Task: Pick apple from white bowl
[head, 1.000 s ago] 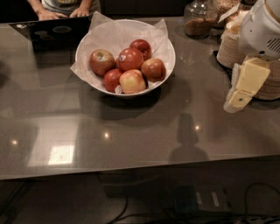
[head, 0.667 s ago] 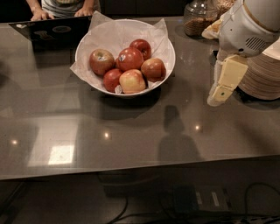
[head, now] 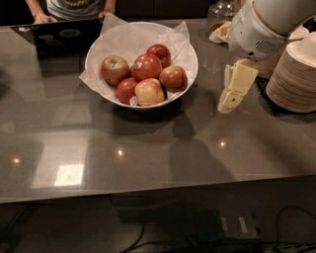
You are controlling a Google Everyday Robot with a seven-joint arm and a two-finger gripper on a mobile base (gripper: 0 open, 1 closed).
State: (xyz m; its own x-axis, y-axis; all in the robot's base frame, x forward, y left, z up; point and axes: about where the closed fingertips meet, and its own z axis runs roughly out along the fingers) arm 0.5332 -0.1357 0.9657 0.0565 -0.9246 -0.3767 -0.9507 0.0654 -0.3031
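The white bowl (head: 189, 54), lined with crinkled white paper, stands at the back middle of the dark table and holds several red apples (head: 147, 66). My gripper (head: 228, 101) hangs from the white arm (head: 256, 29) to the right of the bowl. It points down and to the left, a little above the table and about level with the bowl's rim. Its cream fingers (head: 242, 79) stand wide apart and hold nothing. It does not touch the bowl or any apple.
Tall stacks of beige paper plates (head: 296, 74) stand just right of the gripper. A glass jar (head: 222, 10) is behind it. A dark laptop (head: 59, 37) and a person (head: 74, 7) are at the far left edge.
My arm and gripper have moved left, from in front of the plate stacks toward the bowl. The bowl and apples have not moved.
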